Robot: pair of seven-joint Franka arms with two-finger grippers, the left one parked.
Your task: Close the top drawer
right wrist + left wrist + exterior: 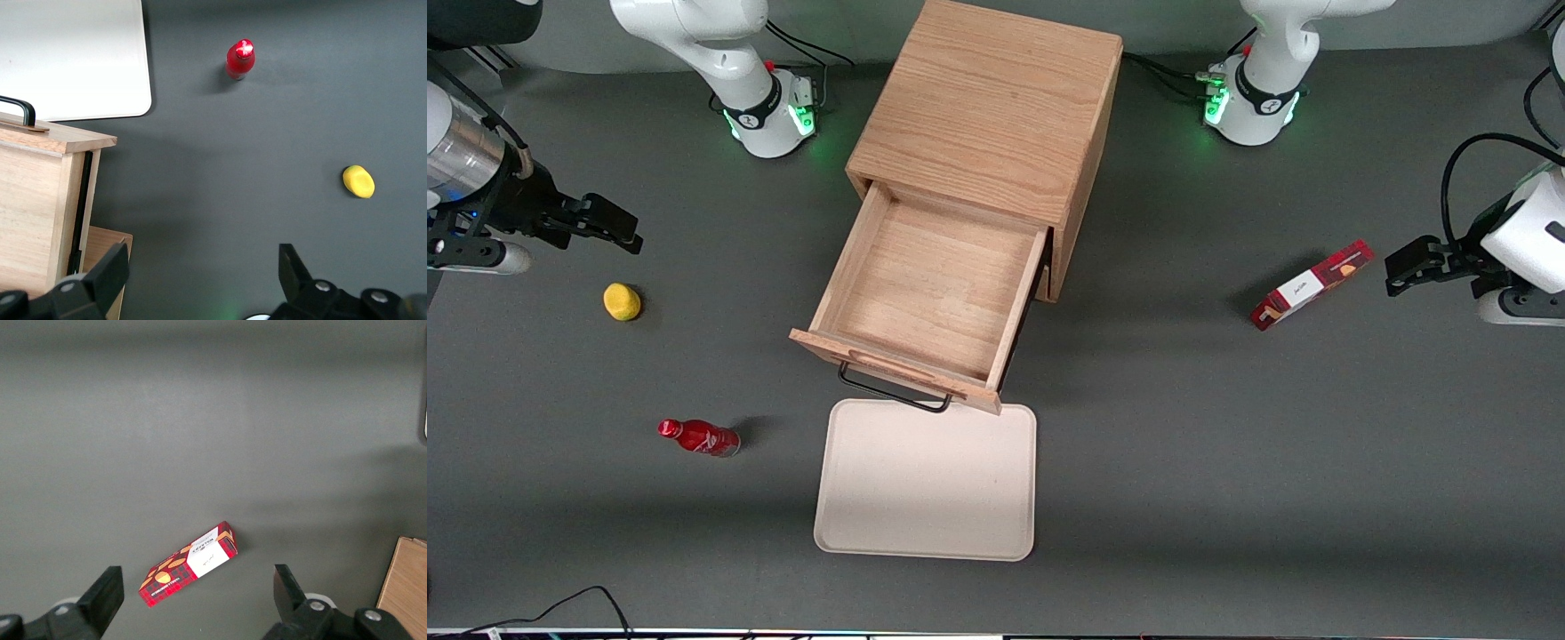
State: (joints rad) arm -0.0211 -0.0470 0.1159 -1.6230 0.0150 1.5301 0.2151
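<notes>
jaws spread and empty, the gripper (618, 233) hangs well apart from the top drawer (925, 293), pulled fully out; its front needs pushing in.

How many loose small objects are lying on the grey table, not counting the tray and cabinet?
3: yellow lemon near the open gripper; red bottle nearer the camera; red snack box toward the parked arm's end.

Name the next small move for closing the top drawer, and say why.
Probably swing the pincer toward the drawer front. The top drawer is pulled well out of the cabinet over the tray, while the open pincer hangs above the table near the lemon, touching nothing. It has to reach the front before it can push.
</notes>
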